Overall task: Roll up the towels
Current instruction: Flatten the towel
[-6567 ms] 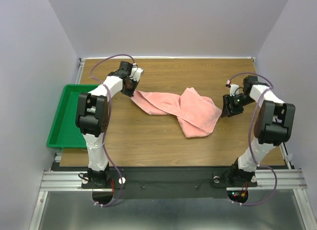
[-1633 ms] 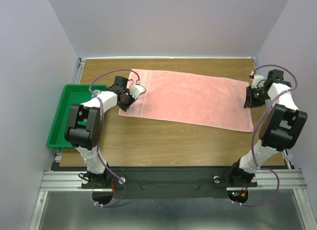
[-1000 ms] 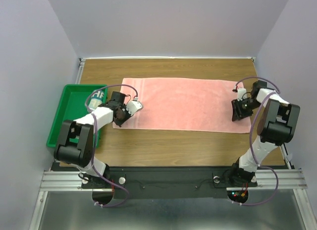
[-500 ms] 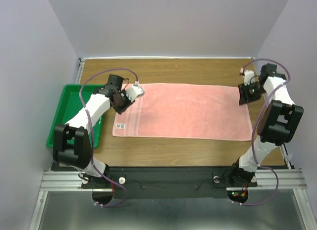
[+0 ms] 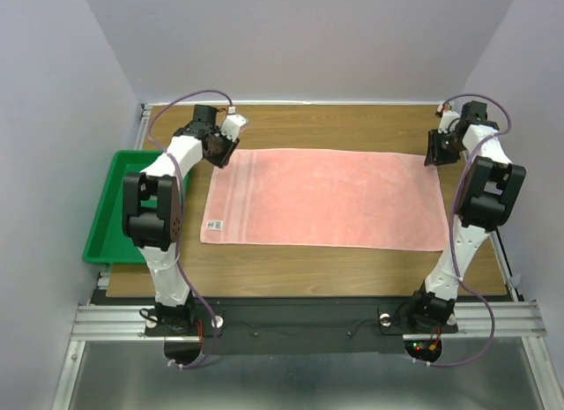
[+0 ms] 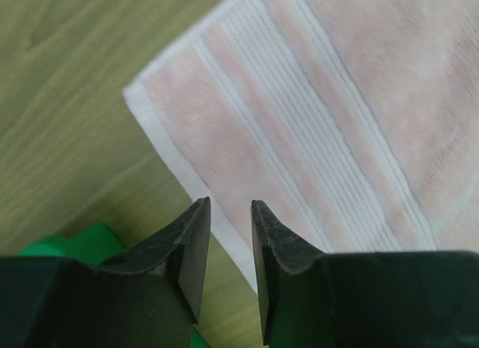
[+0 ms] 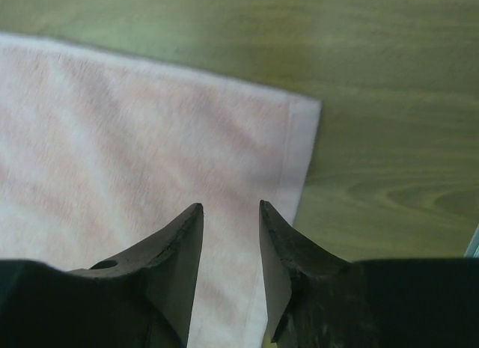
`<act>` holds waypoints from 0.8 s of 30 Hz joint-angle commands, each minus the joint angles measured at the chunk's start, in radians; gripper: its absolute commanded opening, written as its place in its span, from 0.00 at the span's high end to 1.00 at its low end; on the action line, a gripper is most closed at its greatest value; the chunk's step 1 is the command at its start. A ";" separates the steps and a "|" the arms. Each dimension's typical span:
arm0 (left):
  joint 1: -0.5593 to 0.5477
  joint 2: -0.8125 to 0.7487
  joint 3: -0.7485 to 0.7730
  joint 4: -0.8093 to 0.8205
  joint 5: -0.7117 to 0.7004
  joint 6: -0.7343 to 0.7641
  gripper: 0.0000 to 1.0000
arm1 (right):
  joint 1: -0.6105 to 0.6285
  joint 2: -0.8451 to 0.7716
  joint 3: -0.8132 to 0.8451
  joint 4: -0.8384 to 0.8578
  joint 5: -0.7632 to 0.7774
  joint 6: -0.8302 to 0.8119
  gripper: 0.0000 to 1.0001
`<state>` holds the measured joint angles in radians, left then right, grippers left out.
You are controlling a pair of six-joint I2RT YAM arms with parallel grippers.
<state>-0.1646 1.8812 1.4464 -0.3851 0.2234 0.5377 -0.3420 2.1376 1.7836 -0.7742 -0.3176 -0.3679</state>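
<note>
Currently: salmon-pink towel (image 5: 322, 198) spread flat on desk (image 5: 335, 123), long side running left to right, small white label (image 5: 215, 225) at near-left corner. Left claw (image 6: 230, 206) above far-left corner of towel, fingers slightly parted, nothing between them: released. Right claw (image 7: 230, 207) above far-right corner, fingers likewise parted, nothing gripped, towel hem beneath. Green tray (image 5: 110, 207) at desk's left edge, partly behind left arm.
</note>
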 commanded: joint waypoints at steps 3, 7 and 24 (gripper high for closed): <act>0.045 0.096 0.180 0.061 0.042 -0.071 0.56 | -0.011 0.062 0.158 0.142 0.067 0.110 0.55; 0.057 0.142 0.236 0.080 0.037 -0.091 0.48 | -0.011 0.120 0.201 0.154 0.095 0.141 0.55; 0.092 0.314 0.387 0.031 0.070 -0.151 0.40 | -0.011 0.235 0.165 0.154 0.040 0.164 0.62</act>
<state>-0.0761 2.1929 1.7760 -0.3420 0.2794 0.4049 -0.3466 2.3520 1.9659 -0.6273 -0.2626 -0.2173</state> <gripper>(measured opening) 0.597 0.398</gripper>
